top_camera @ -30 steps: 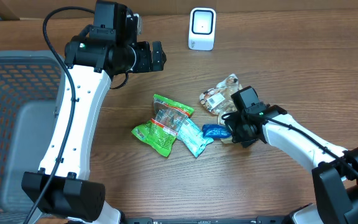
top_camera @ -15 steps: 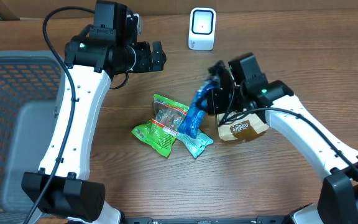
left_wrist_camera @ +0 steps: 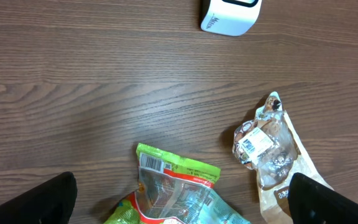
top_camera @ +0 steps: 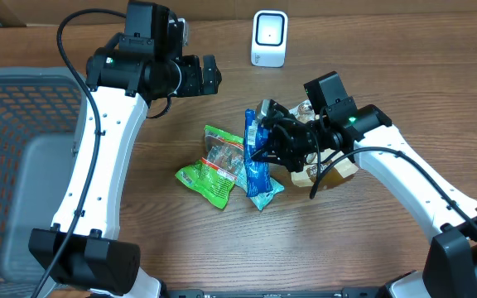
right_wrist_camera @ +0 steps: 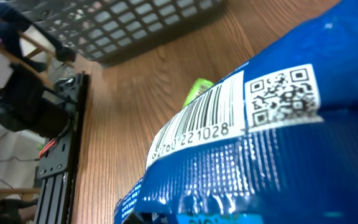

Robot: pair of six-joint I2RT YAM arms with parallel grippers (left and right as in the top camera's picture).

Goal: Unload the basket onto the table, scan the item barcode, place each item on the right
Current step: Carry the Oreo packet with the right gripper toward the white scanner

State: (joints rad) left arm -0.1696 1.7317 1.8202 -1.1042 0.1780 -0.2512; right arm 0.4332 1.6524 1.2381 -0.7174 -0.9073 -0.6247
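Note:
My right gripper (top_camera: 272, 136) is shut on a blue snack packet (top_camera: 255, 157), which hangs upright above the table, left of the arm. In the right wrist view the blue packet (right_wrist_camera: 260, 143) fills the right and lower part of the frame, its white label with barcode (right_wrist_camera: 197, 132) and QR code facing the camera. The white scanner (top_camera: 269, 38) stands at the back of the table, apart from the packet. My left gripper (top_camera: 209, 74) hovers open at the back left, nothing between its fingers (left_wrist_camera: 55, 199); the scanner (left_wrist_camera: 229, 15) shows at the top of its view.
A green packet (top_camera: 218, 161) and a teal packet (top_camera: 261, 190) lie mid-table under the blue one. A clear and brown bag (top_camera: 330, 171) lies beneath the right arm. A grey mesh basket (top_camera: 15, 165) stands at the left edge.
My right gripper has lifted the blue packet off the table, swung it up and to the left, and turned it upright. The left arm has not moved.

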